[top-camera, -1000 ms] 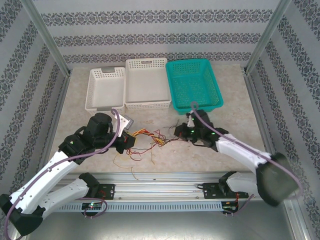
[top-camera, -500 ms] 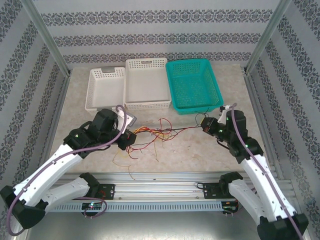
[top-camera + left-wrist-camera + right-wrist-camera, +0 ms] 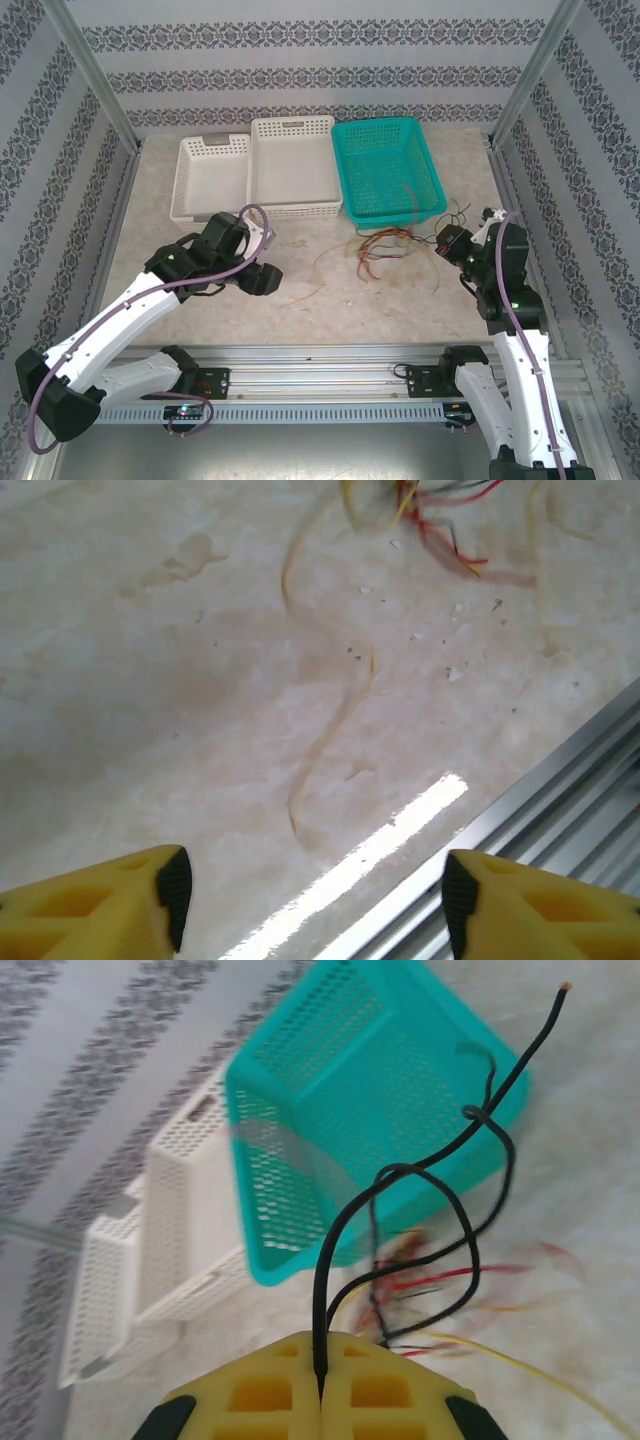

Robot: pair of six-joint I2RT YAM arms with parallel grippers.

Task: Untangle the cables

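The cables (image 3: pixel 385 244) lie as a loose tangle of red, yellow, orange and dark wires on the table, just in front of the teal basket (image 3: pixel 388 170). My right gripper (image 3: pixel 446 240) is at the tangle's right end. It is shut on a black cable (image 3: pixel 327 1260), which loops up from between the fingertips (image 3: pixel 320 1378) towards the blurred tangle (image 3: pixel 420 1275). My left gripper (image 3: pixel 267 279) hovers left of the tangle, apart from it. It is open with nothing between its fingers (image 3: pixel 310 900). One thin orange wire (image 3: pixel 335 705) lies on the table beyond them.
Two white baskets (image 3: pixel 212 176) (image 3: pixel 294 165) stand beside the teal one along the back. A metal rail (image 3: pixel 330 360) runs along the near edge, and it is well away from the left fingers (image 3: pixel 560 780). Patterned walls enclose the table.
My left gripper has opened and let go of the cables. My right gripper has pulled the tangle to the right, and the right arm has swung towards the right side.
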